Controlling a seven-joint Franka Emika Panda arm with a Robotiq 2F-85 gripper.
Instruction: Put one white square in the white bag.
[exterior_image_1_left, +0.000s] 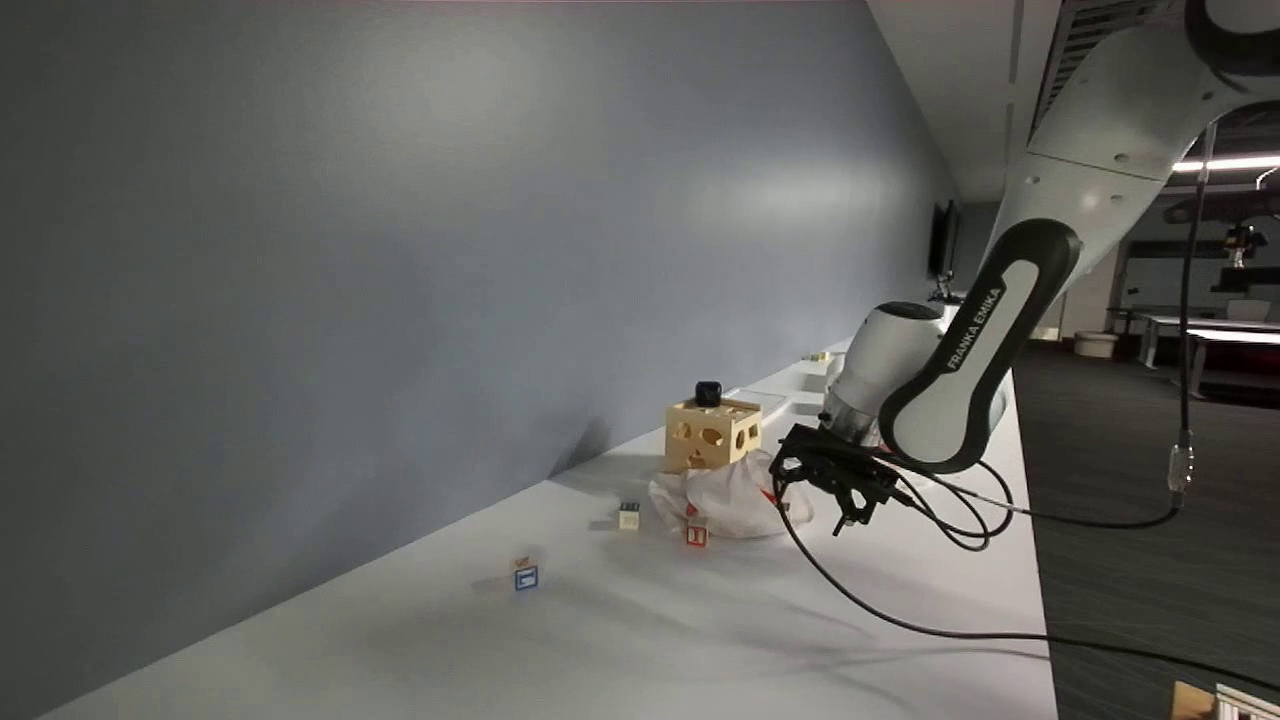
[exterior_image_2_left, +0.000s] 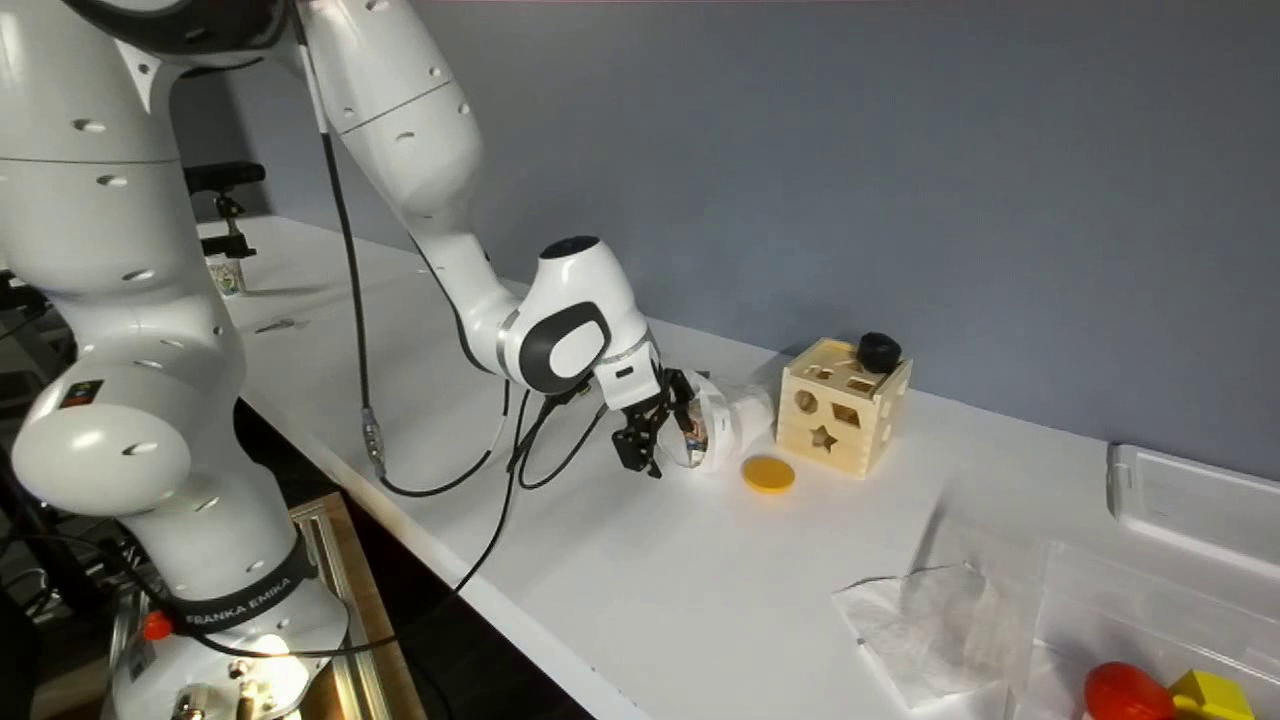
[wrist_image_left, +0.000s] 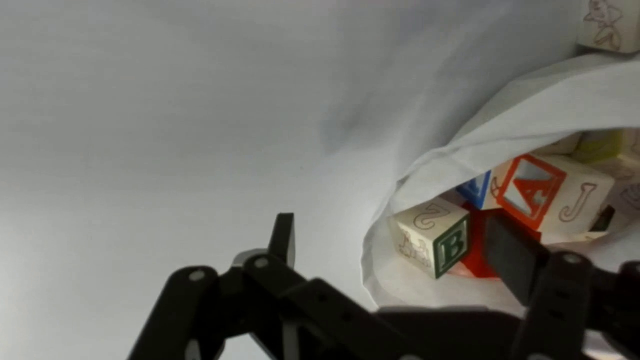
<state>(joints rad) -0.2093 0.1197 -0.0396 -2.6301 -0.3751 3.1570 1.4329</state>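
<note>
The white bag (exterior_image_2_left: 748, 408) lies on its side on the table (exterior_image_2_left: 600, 570), its mouth turned toward the tool (wrist_image_left: 400, 247); in an exterior view its long axis runs from that mouth back toward the wooden box (exterior_image_2_left: 828, 455), which carries a black piece (exterior_image_2_left: 879, 352) on top. In the wrist view the mouth faces left and a little downward, and the bag's body runs off the right edge. The B block (wrist_image_left: 430, 237) sits just inside the lip, turned corner-on: a cube, even on all sides, with its green B facing lower right, a figure like a 2 or an S on its upper face, and a drawing on the left one. Deeper in, the A block (wrist_image_left: 555, 195) shows its red A toward the left and a J toward the right, among other blocks (wrist_image_left: 602, 146) partly hidden. The tool stands wide, one finger at the bag's mouth, the opposite one over the table outside the lip; the B block shows between them, and I cannot tell whether the nearer finger touches it. In an exterior view a red-framed block (exterior_image_1_left: 697, 536) stands just beside the bag, a dark-topped block (exterior_image_1_left: 629, 519) near it, and a blue-framed block (exterior_image_1_left: 526, 577) farther off.
</note>
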